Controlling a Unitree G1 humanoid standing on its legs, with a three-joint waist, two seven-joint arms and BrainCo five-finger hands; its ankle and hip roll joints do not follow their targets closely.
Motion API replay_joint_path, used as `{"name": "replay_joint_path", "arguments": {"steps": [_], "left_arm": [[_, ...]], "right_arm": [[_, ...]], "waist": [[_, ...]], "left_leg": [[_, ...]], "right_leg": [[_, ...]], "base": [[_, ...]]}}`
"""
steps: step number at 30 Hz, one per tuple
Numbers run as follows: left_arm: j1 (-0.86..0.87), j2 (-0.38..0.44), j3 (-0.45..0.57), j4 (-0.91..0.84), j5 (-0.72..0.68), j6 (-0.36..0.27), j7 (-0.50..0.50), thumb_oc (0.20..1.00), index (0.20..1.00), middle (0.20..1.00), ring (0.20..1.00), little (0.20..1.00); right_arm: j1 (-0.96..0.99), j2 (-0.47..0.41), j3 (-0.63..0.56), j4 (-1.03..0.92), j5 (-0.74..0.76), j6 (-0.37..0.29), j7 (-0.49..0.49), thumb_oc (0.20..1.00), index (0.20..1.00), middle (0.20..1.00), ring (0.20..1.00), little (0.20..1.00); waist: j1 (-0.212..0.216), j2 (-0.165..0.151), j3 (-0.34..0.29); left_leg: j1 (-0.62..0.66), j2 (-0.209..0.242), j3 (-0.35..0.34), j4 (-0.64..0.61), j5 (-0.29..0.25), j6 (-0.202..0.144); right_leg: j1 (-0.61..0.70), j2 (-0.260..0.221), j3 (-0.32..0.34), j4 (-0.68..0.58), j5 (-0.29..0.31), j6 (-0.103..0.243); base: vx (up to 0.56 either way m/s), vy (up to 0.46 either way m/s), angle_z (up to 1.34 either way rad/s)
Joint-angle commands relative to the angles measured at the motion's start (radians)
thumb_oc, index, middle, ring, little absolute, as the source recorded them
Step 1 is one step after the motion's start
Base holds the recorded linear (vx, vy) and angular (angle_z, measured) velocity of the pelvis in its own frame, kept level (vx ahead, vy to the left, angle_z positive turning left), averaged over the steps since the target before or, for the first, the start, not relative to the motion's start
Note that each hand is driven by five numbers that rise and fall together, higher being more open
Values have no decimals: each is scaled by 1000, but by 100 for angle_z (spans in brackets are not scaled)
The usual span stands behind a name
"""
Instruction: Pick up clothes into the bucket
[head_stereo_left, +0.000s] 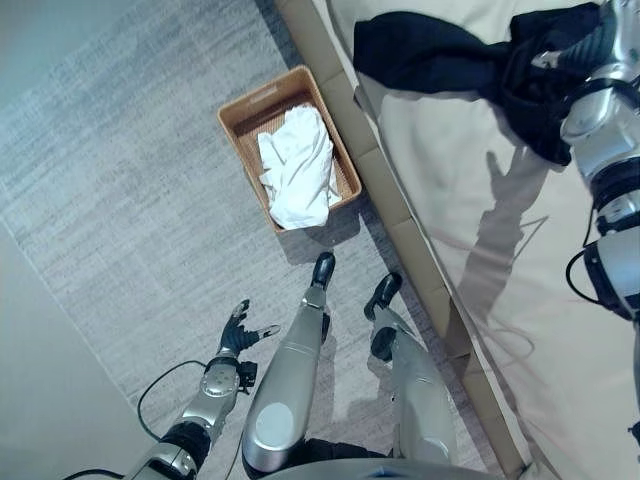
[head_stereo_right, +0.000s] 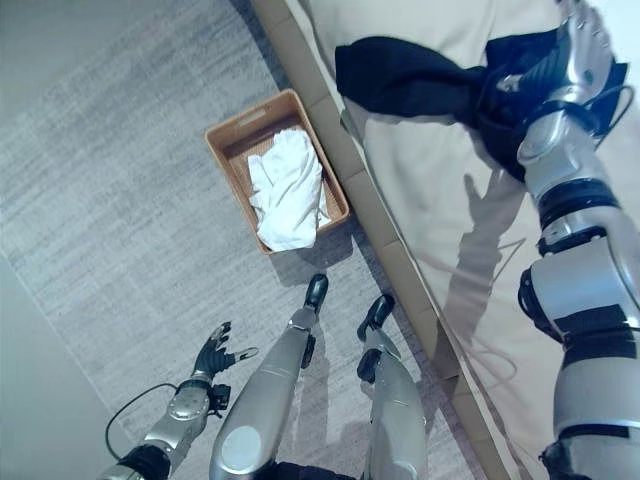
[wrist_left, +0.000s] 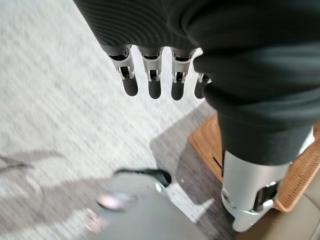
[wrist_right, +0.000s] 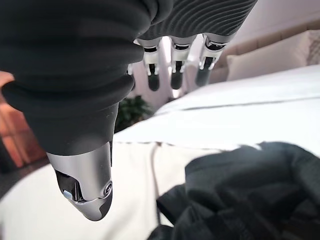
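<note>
Your right hand (head_stereo_right: 585, 45) is out over the bed (head_stereo_left: 470, 180), near the far corner, with its fingers (wrist_right: 173, 77) straight and relaxed and the thumb apart from them; it holds nothing. In the right wrist view the dark garment (wrist_right: 250, 195) lies just below and past the fingertips, with a gap of pale bedding between, so the hand hangs above it without touching. From the head camera the hand sits over the bunched end of that black garment (head_stereo_left: 440, 55), which is spread across the bed's far part, one long piece reaching toward the bed's edge nearest the floor.

Your left hand (head_stereo_left: 240, 330) is low at your side over the grey carpet (head_stereo_left: 120, 200), fingers (wrist_left: 152, 87) spread and straight, empty.

The wicker basket (head_stereo_left: 240, 110) stands on the carpet, close beside the edge of the bed, and a white garment (head_stereo_left: 297, 165) already lies in it, heaped and spilling slightly over the near rim. The basket is well apart from the black garment and from both hands.
</note>
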Motion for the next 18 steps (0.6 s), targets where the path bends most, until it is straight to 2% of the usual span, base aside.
{"name": "replay_joint_path", "arguments": {"steps": [1,9,18], "left_arm": [[7,20,-20,-91,-57,-34,14,1000,1000,1000,1000,1000],[21,26,-20,-174,-94,-33,13,1000,1000,1000,1000,1000],[41,25,-1,-202,-125,-28,8,1000,1000,1000,1000,1000]], "right_arm": [[-73,-131,79,1,70,20,-38,1000,1000,1000,1000,1000],[-125,-191,107,50,148,25,11,1000,1000,1000,1000,1000],[-167,-217,146,104,174,42,96,1000,1000,1000,1000,1000]], "waist": [[2,18,-9],[-3,58,-9],[-13,87,-9]], "left_leg": [[-11,10,0,44,-83,-11],[-117,2,-19,55,-64,-19],[-203,-2,-18,64,-45,-31]], "right_leg": [[3,-93,44,168,-107,99],[-137,-116,54,274,-147,91],[-251,-136,70,351,-177,81]], "base": [[31,-82,23],[20,-61,13],[0,-51,6]]}}
